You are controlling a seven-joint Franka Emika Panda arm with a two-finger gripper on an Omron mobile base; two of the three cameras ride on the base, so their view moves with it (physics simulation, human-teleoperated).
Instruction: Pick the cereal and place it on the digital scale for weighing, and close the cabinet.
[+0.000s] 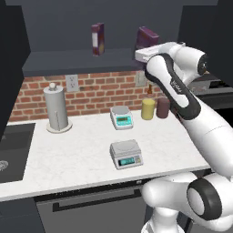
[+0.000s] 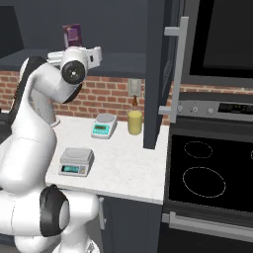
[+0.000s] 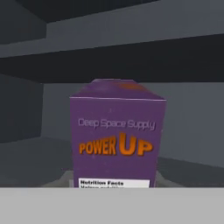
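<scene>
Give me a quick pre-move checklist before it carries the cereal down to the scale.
1. Grip on the cereal: gripper shut on the box inside the cabinet; ok.
2. Box attitude: tilted in the left base view; not ok if it must stay upright.
3. Digital scale platform bare; ok.
4. Left box: maroon box untouched on the shelf; ok.
5. Drop path: white scale stands in front of the target and yellow canister behind it; ok.
6. Cabinet door open, to be closed later; not ok yet.
</scene>
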